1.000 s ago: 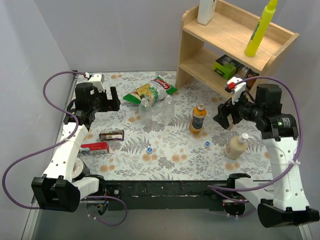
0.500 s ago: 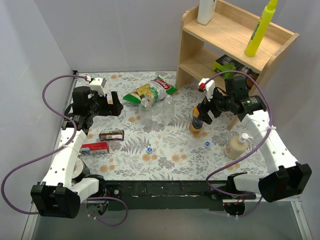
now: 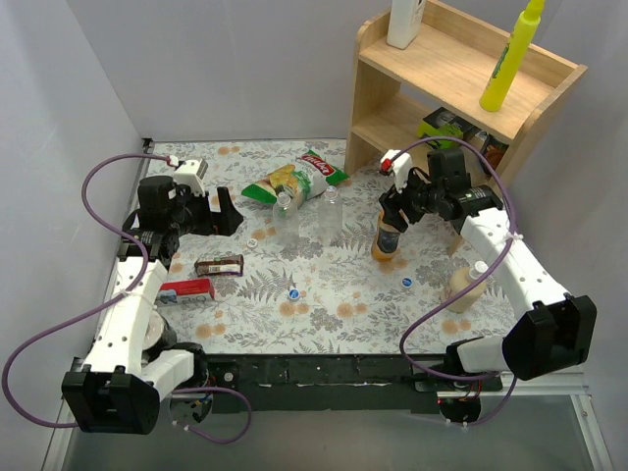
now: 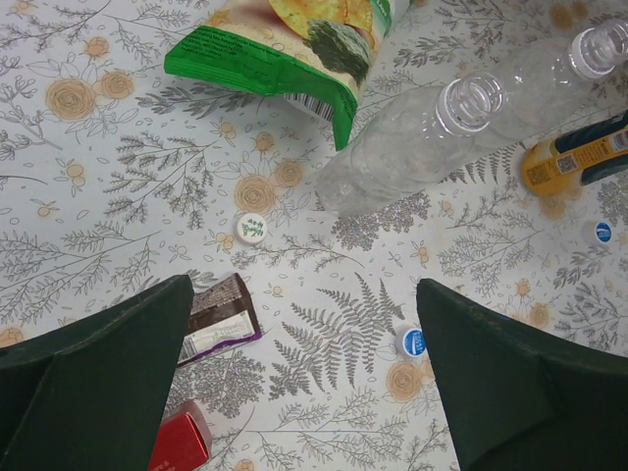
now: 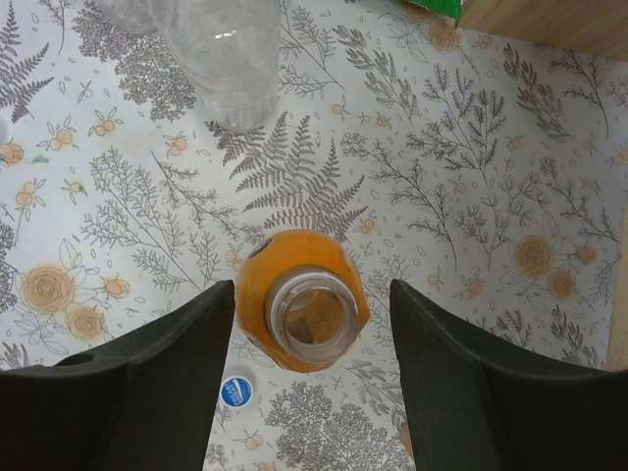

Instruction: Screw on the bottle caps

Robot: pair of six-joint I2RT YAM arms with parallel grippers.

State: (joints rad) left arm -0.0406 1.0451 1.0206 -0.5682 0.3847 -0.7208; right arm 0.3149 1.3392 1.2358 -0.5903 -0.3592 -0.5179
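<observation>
Straddling the orange bottle [image 5: 253,294], right gripper [image 5: 312,294] had jaws apart, holding nothing; blue cap [image 5: 235,391] at bottle's 7 o'clock; left gripper [image 4: 304,287] gaped wide, empty.

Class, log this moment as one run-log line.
right pincer: open, straddling uncapped orange bottle | left pincer: open, empty, aloft | bottle caps: three loose on table

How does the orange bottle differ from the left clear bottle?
The orange bottle holds orange liquid; the left clear bottle looks empty. The orange bottle carries a dark label; no label shows on the left clear bottle. The right pincer straddles the orange bottle, jaws open; nothing is around the left clear bottle. Shared: both stand upright with uncapped necks.
</observation>
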